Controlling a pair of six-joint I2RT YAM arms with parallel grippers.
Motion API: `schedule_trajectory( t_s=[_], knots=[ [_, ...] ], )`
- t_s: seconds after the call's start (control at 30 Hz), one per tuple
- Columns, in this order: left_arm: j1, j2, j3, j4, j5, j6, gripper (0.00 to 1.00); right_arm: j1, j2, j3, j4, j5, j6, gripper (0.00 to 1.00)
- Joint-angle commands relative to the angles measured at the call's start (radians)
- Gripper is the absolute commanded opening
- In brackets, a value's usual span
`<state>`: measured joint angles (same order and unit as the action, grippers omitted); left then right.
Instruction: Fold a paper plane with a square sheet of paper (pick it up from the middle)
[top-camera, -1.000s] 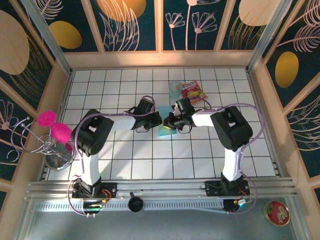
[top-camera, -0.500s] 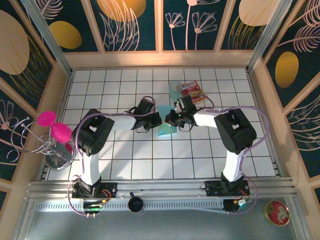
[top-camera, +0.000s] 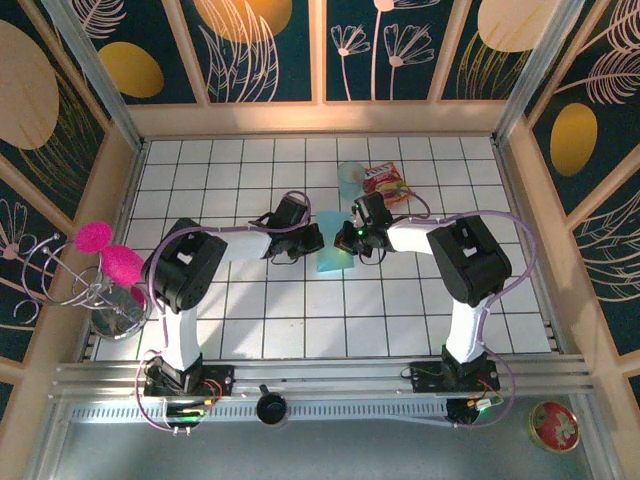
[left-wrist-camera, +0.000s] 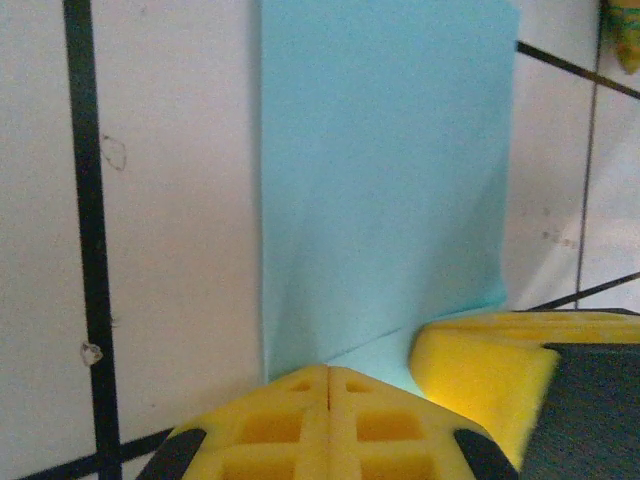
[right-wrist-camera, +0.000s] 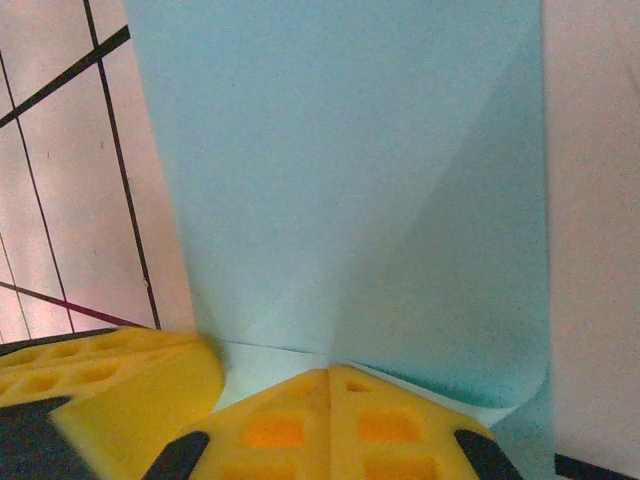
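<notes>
The square sheet of paper (top-camera: 331, 256) is light teal, partly folded with slanting creases, and lies on the white tiles between my two grippers at the table's middle. My left gripper (top-camera: 317, 238) is shut, its yellow tips resting on the paper's left edge. My right gripper (top-camera: 346, 237) is shut too, tips on the right edge, close to the left one. In the left wrist view the paper (left-wrist-camera: 380, 180) stretches away from the left gripper (left-wrist-camera: 330, 372). In the right wrist view the paper (right-wrist-camera: 340, 170) spreads beyond the right gripper (right-wrist-camera: 330, 372).
A pale translucent blue cup (top-camera: 350, 178) and a red-and-yellow snack packet (top-camera: 386, 184) lie just beyond the paper. A wire stand with pink pompoms (top-camera: 105, 270) stands at the table's left edge. A wooden wall rims the tiled table (top-camera: 300, 320).
My right gripper has shifted a little toward the far side and away from the left gripper. The paper's visible part has stayed in place. The left arm has hardly moved.
</notes>
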<state>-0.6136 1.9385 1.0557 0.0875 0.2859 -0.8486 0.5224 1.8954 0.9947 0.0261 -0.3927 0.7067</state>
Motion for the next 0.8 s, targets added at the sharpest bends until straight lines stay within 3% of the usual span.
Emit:
schedule_trajectory(
  t_s=[0.0, 0.33, 0.77],
  knots=[
    [-0.004, -0.088, -0.009, -0.012, 0.027, 0.007, 0.02, -0.009, 0.037, -0.009, -0.059, 0.060, 0.006, 0.02],
    [-0.075, -0.164, -0.126, -0.009, 0.029, -0.067, 0.05, -0.013, 0.045, -0.025, -0.062, 0.045, 0.028, 0.02],
    [-0.109, -0.102, -0.089, -0.087, 0.000, -0.041, 0.06, -0.015, 0.045, -0.035, -0.063, 0.037, 0.040, 0.02]
  ],
)
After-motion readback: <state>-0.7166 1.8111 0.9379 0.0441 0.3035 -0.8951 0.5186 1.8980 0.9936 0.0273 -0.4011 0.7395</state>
